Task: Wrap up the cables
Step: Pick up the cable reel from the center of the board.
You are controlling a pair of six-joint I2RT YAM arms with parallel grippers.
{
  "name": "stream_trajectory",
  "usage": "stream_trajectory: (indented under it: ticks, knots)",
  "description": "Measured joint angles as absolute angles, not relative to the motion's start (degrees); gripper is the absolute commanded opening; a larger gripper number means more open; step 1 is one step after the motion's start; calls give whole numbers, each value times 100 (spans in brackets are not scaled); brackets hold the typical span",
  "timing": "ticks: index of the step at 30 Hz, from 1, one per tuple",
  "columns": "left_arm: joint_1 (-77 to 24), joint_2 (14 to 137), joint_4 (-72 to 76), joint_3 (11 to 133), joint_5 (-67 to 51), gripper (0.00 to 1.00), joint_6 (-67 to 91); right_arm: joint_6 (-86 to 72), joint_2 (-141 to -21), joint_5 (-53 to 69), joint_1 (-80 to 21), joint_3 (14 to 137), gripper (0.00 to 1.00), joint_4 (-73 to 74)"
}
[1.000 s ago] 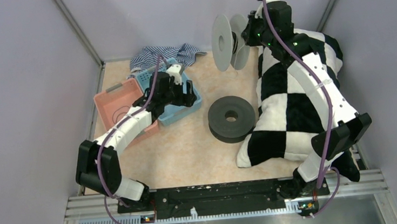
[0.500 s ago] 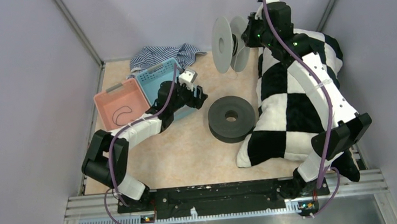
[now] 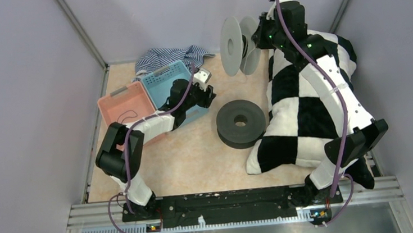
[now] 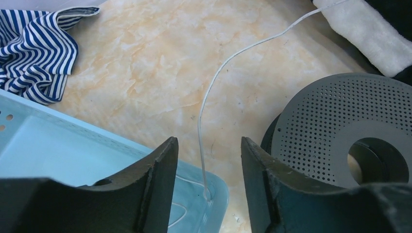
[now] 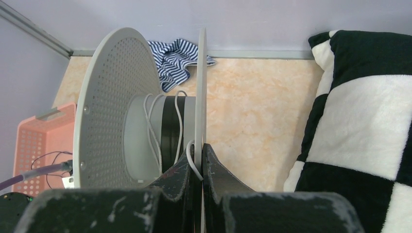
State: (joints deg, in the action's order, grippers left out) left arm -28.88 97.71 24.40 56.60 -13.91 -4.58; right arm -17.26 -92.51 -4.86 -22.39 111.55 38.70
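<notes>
The white cable point(image 4: 214, 82) runs from the upper right across the floor and dips into the corner of the blue basket point(image 4: 48, 145). My left gripper point(image 4: 209, 143) stands open astride it, neither finger touching. A few white turns point(image 5: 153, 126) lie on the hub of the pale spool point(image 5: 107, 97). That spool is held upright off the floor, with my right gripper point(image 5: 198, 148) shut on its thin flange point(image 5: 200, 73). A loop of the white cable sits by the flange at the fingers. The black cable point(image 3: 128, 113) lies loose in the pink basket point(image 3: 114, 105).
A dark grey perforated spool point(image 3: 241, 123) lies flat mid-table, just right of my left gripper point(image 3: 205, 91). A black-and-white checked pillow point(image 3: 310, 102) fills the right side under the right arm. A blue striped cloth point(image 3: 171, 57) lies at the back behind the blue basket point(image 3: 167, 80).
My left arm has swung right, from over the baskets to the blue basket's right corner, and its jaws have narrowed. The right arm and the pale spool have not moved.
</notes>
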Motion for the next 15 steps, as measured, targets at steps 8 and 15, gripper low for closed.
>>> stream_trajectory:
  ticks: [8,15]
  knots:
    - [-2884,9837,2410,5784,-1433,0,-478,-1780,-9185,-515,-2239,11157,0,3905]
    - [-2849,9974,2180,6099,-1387,0,-523,-1828,-9177,-364,-2239,11157,0,3907]
